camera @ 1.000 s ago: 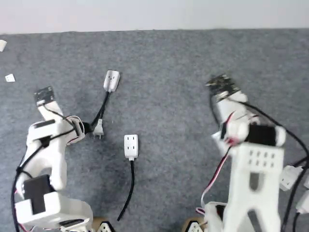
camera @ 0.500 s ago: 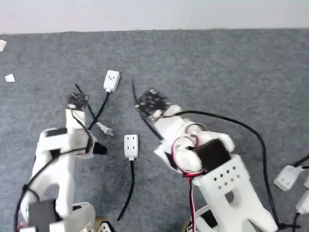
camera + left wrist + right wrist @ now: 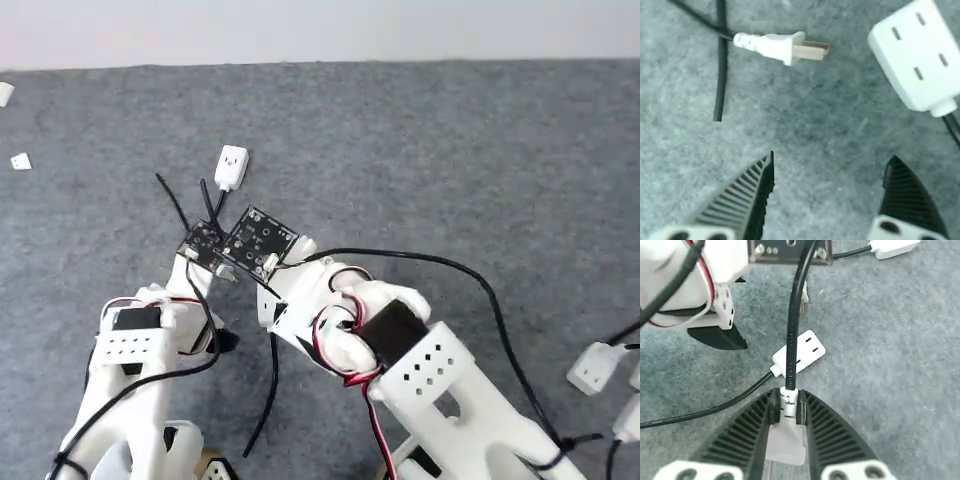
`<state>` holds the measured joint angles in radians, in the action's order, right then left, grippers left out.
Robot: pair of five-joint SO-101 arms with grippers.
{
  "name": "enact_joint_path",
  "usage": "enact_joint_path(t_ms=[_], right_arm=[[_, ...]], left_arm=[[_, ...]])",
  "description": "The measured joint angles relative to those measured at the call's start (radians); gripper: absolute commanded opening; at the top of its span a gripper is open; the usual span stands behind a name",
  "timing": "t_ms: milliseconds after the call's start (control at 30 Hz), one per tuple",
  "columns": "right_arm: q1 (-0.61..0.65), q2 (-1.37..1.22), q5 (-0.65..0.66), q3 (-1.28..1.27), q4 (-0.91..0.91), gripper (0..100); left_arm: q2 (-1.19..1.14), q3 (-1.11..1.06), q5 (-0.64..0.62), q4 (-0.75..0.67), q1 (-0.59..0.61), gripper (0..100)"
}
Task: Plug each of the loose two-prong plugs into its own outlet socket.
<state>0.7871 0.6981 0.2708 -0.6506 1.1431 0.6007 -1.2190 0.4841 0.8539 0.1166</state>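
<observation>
Left pincer [image 3: 830,167]: wide open, nothing held, above grey desk [image 3: 805,120].
Loose 2-prong plug [image 3: 782,46]: flat on desk beyond pincer tips, prongs toward outlet socket [image 3: 917,55], not touching it.
Right pincer [image 3: 786,399]: closed tight on held plug [image 3: 785,437], white body between fingers; its black cord [image 3: 792,340] passes across outlet socket.
Second socket [image 3: 230,167]: farther back on desk, slots facing up.
</observation>
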Motion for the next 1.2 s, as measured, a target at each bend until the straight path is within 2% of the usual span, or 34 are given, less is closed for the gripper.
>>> enact_joint_path(t_ms=[267,600,800,1033,1200], right_arm=[[0.002,0.000,0.000,-0.110,-0.164,0.9],[0.000,-0.040,0.021,-0.137,-0.282,0.9],[0.002,-0.187,0.021,-0.135,-0.308,0.9],[0.003,-0.209,0.021,-0.106,-0.330,0.9],[-0.014,-0.215,-0.086,-0.106,-0.385,0.9]], left_arm=[[0.003,0.000,0.020,0.018,0.000,33],[0.021,-0.021,0.087,0.071,-0.071,33],[0.183,-0.126,0.094,0.074,-0.095,33],[0.433,-0.241,0.094,0.078,-0.097,33],[0.532,-0.282,0.098,0.100,-0.118,33]])
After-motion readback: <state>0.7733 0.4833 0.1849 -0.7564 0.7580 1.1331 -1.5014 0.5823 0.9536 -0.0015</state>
